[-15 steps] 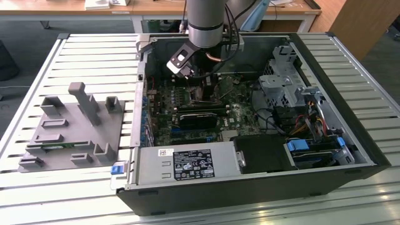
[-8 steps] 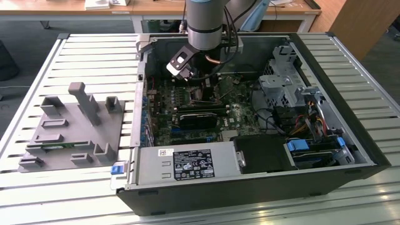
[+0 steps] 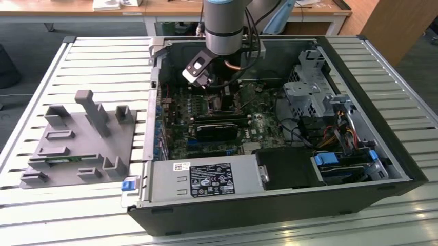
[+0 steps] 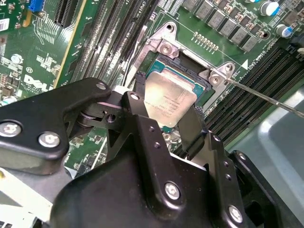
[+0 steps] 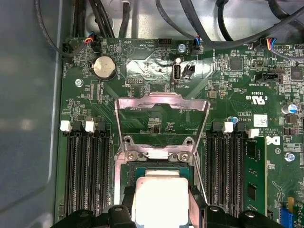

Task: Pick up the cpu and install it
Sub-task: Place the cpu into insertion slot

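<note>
My arm drops in near vertical from above, wrist pointing straight down w/ the hand low beneath it. Hand's two black fingers sit on either side of the cpu, pressed to opposite edges, so I read the grip as closed on it. First wrist view agrees: fingertips flank the cpu left & right, no gap visible.

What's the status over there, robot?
Gripper shut on cpu. Cpu at the open socket, seating unclear. Frame lifted, nothing in the way.
</note>
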Robot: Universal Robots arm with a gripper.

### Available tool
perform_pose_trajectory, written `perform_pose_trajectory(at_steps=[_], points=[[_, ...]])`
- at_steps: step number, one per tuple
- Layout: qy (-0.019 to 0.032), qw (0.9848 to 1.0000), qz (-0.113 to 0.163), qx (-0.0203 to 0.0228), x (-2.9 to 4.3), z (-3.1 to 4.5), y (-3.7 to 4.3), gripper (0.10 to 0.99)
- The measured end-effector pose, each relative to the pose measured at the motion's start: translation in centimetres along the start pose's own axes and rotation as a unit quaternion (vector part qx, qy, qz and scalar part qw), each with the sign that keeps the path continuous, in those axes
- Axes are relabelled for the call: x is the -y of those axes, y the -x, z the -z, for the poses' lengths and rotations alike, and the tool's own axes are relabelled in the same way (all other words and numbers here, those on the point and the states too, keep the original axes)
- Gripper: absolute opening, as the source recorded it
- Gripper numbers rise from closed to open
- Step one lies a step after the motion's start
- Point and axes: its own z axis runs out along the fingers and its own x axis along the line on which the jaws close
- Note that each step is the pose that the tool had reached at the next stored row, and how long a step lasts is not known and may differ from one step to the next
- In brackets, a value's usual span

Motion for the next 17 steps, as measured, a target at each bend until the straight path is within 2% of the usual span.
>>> perform_pose_trajectory(at_steps=[11,17], points=[[-0.0001,1.0,0.0,-0.0003,0.06,-0.54,-0.09,0.525],[-0.0001,1.0,0.0,-0.0003,0.06,-0.59,-0.09,0.525]])
